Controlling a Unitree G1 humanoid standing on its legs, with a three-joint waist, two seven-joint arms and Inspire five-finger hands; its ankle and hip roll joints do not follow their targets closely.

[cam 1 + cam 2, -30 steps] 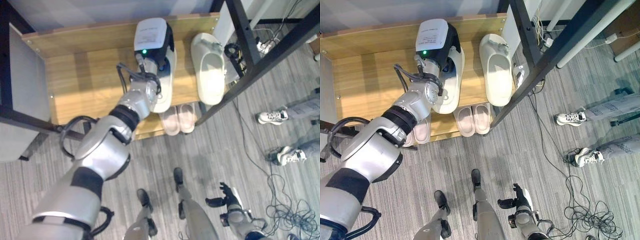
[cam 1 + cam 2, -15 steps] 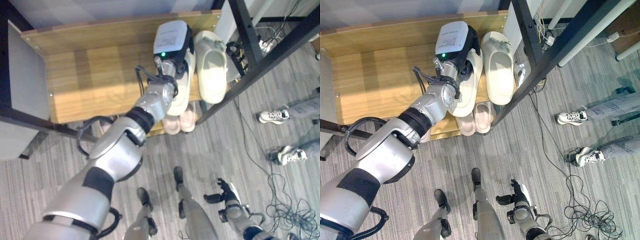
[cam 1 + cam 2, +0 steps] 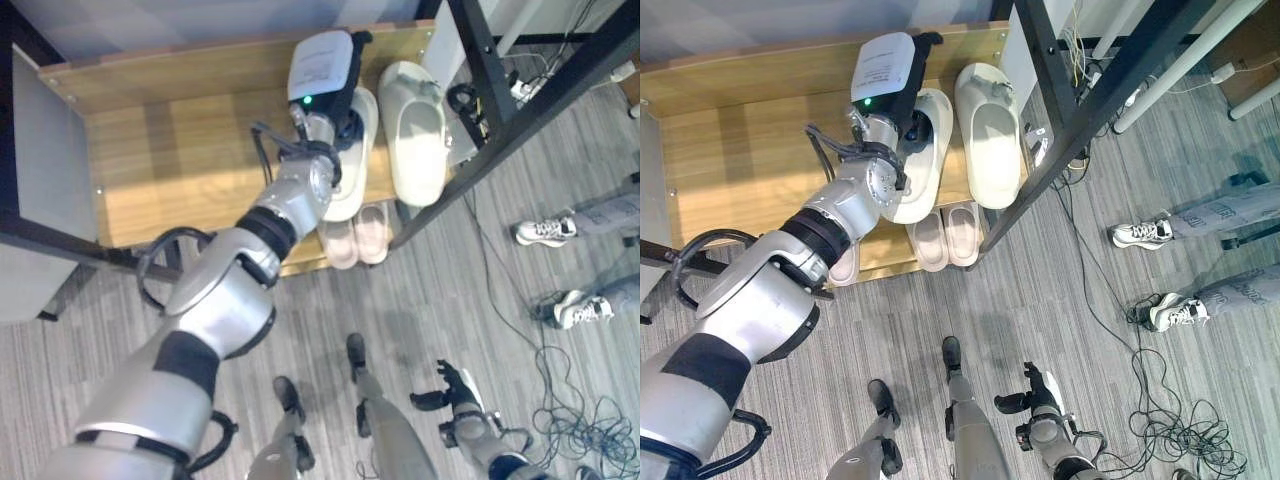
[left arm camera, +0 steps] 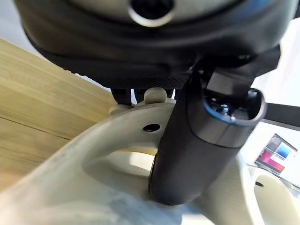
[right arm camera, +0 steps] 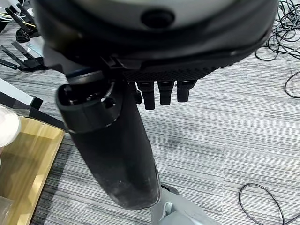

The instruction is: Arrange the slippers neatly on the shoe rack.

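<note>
My left hand (image 4: 197, 140) opens to release the cream slipper (image 3: 923, 150) at its strap on the wooden shelf (image 3: 740, 150), just beside its mate (image 3: 989, 135), so the pair lies parallel.

Left hand (image 4: 197, 140) fingers hidden beyond the slipper (image 4: 93, 187) strap; slipper's toe cut off.
</note>
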